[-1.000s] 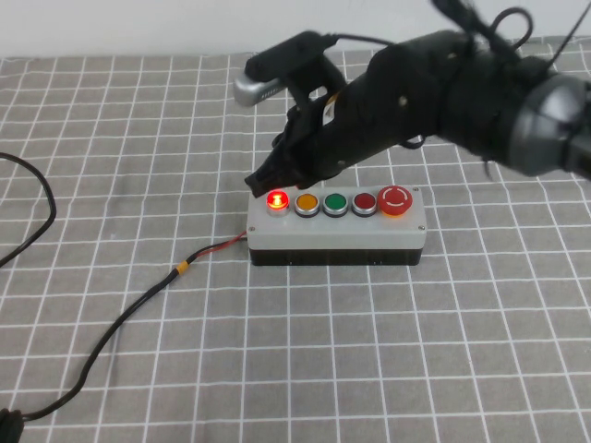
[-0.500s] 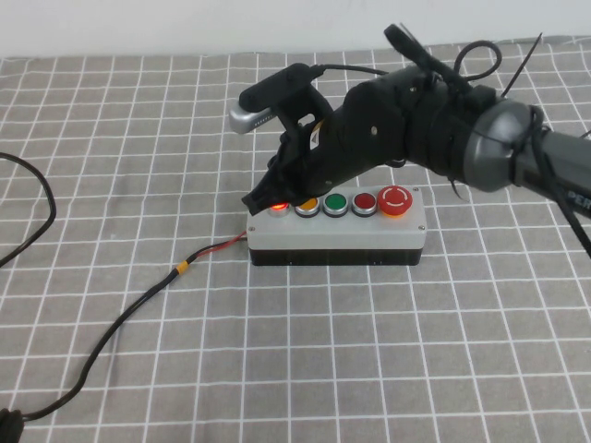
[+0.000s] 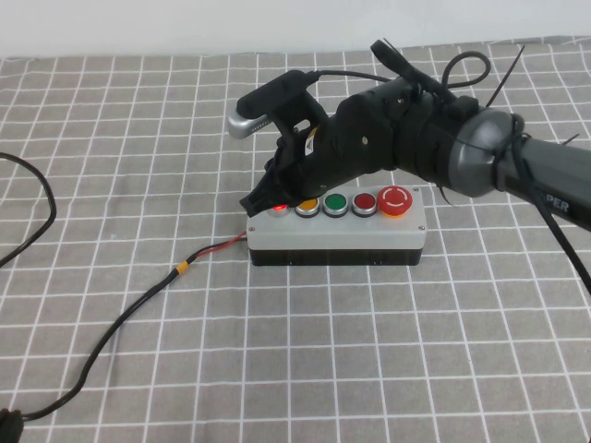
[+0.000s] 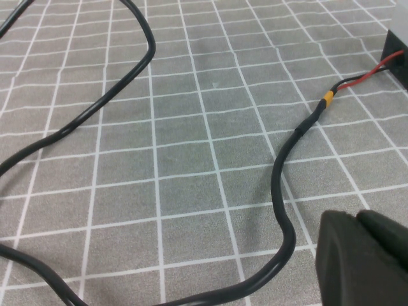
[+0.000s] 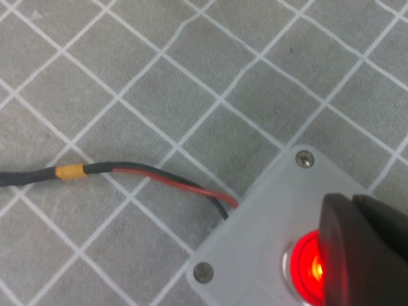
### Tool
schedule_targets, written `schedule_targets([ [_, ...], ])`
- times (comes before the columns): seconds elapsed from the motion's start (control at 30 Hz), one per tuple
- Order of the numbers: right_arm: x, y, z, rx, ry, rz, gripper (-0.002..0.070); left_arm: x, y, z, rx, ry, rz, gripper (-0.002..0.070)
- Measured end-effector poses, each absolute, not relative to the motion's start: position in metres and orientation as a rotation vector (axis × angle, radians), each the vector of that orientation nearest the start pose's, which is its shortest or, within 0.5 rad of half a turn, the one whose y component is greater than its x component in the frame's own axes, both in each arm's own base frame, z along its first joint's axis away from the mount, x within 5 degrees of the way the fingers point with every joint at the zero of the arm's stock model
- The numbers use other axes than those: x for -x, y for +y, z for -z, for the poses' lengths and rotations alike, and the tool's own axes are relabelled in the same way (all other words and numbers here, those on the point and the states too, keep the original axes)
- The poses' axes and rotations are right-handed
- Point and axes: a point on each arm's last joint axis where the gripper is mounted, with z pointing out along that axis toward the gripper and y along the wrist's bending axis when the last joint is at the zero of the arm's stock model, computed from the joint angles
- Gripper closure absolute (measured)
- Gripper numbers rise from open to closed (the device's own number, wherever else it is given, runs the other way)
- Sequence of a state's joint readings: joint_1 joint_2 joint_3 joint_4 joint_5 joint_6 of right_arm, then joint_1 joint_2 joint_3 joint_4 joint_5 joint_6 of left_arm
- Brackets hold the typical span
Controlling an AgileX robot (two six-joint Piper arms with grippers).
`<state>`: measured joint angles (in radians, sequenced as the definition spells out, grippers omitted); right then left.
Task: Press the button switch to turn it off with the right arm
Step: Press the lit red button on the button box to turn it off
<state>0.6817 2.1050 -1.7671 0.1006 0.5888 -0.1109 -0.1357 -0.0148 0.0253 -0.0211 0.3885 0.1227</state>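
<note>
A grey button box (image 3: 337, 235) sits mid-table with a row of buttons: a lit red one (image 3: 278, 209) at its left end, then orange, green, dark red and a large red mushroom button (image 3: 395, 199). My right gripper (image 3: 263, 198) is shut, and its tip rests over the lit red button, partly covering it. In the right wrist view the fingers (image 5: 357, 255) hide the right half of the glowing button (image 5: 305, 268). My left gripper (image 4: 363, 255) is shut, holds nothing, and hovers over the cloth near the cable (image 4: 284, 191).
A black cable (image 3: 120, 323) with a red-and-black lead runs from the box's left end across the checked cloth toward the front left corner. Another cable loop (image 3: 37, 203) lies at the far left. The right arm's wiring arches above the box.
My right gripper has come down and slightly left onto the lit red button, which it now partly covers. The button still glows.
</note>
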Motion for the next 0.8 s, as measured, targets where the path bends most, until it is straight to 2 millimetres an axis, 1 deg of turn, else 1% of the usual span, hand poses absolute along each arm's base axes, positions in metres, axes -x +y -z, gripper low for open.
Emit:
schedule_targets([
  [0.23,-0.376,0.311,-0.232,0.891,2.298,-0.344,0.0692,-0.051,-0.008,-0.171,-0.23,1.869,0.03,0.0678],
  [0.37,-0.377,0.311,-0.232,0.884,2.301,-0.344,0.0692,-0.051,-0.008,-0.171,-0.23,1.869,0.03,0.0678],
  [0.53,-0.371,0.306,-0.247,0.876,2.294,-0.336,0.0692,-0.051,-0.008,-0.171,-0.23,1.869,0.03,0.0678],
  [0.63,-0.362,0.298,-0.269,0.881,2.278,-0.329,0.0692,-0.051,-0.008,-0.171,-0.23,1.869,0.03,0.0678],
  [0.67,-0.359,0.294,-0.282,0.88,2.258,-0.327,0.0692,-0.051,-0.008,-0.171,-0.23,1.869,0.03,0.0678],
  [0.73,-0.35,0.286,-0.31,0.869,2.203,-0.327,0.0692,-0.051,-0.008,-0.171,-0.23,1.869,0.03,0.0678],
  [0.8,-0.336,0.274,-0.346,0.854,2.136,-0.327,0.0692,-0.051,-0.008,-0.171,-0.23,1.869,0.03,0.0678],
])
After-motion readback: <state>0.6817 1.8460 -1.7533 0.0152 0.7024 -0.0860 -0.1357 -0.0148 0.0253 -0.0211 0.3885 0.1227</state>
